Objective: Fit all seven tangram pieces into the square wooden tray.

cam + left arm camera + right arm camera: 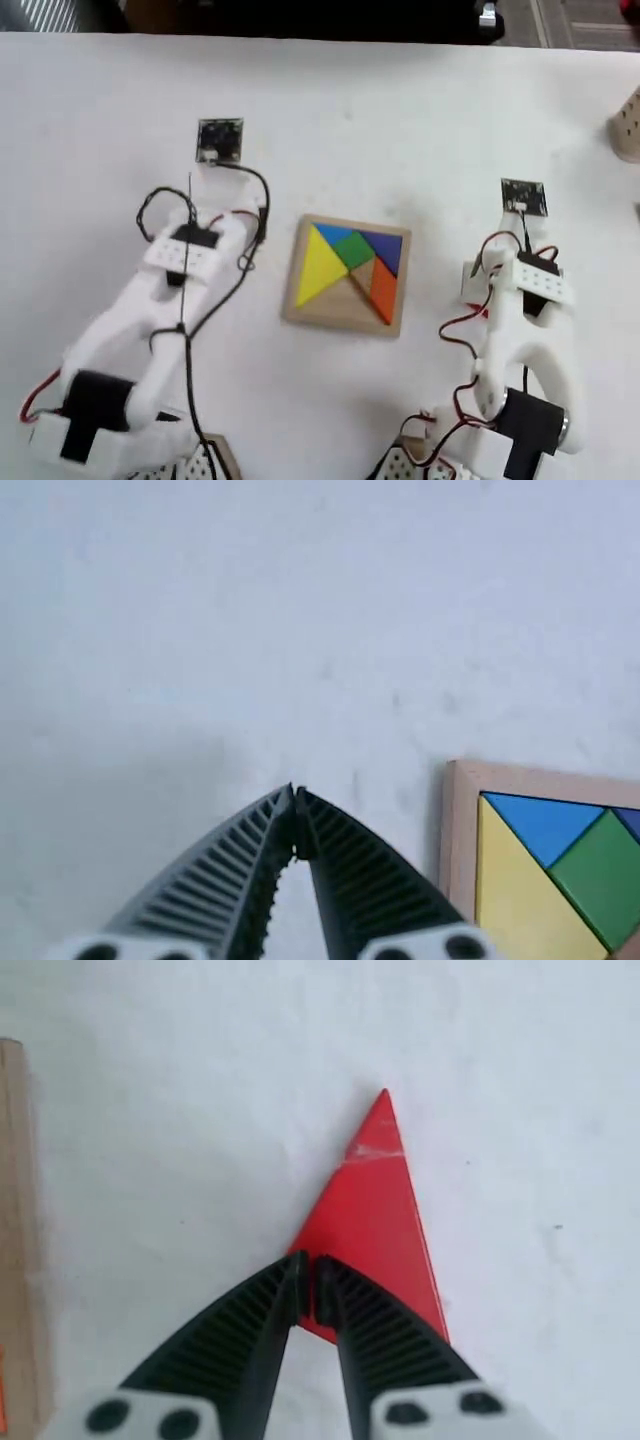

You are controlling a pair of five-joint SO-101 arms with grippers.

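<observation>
No readable print here.
I can make out no letters, numbers or signs on the wooden tray (338, 321) or the table (420, 120).

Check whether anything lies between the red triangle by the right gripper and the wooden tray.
Nothing visible does. In the right wrist view, bare white table separates the red triangle from the rim of the wooden tray. The right gripper, jaws shut, sits at the triangle's near edge.

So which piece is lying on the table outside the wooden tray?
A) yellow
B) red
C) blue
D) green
B: the red triangle lies flat on the white table at the right gripper, apart from the tray.
</observation>
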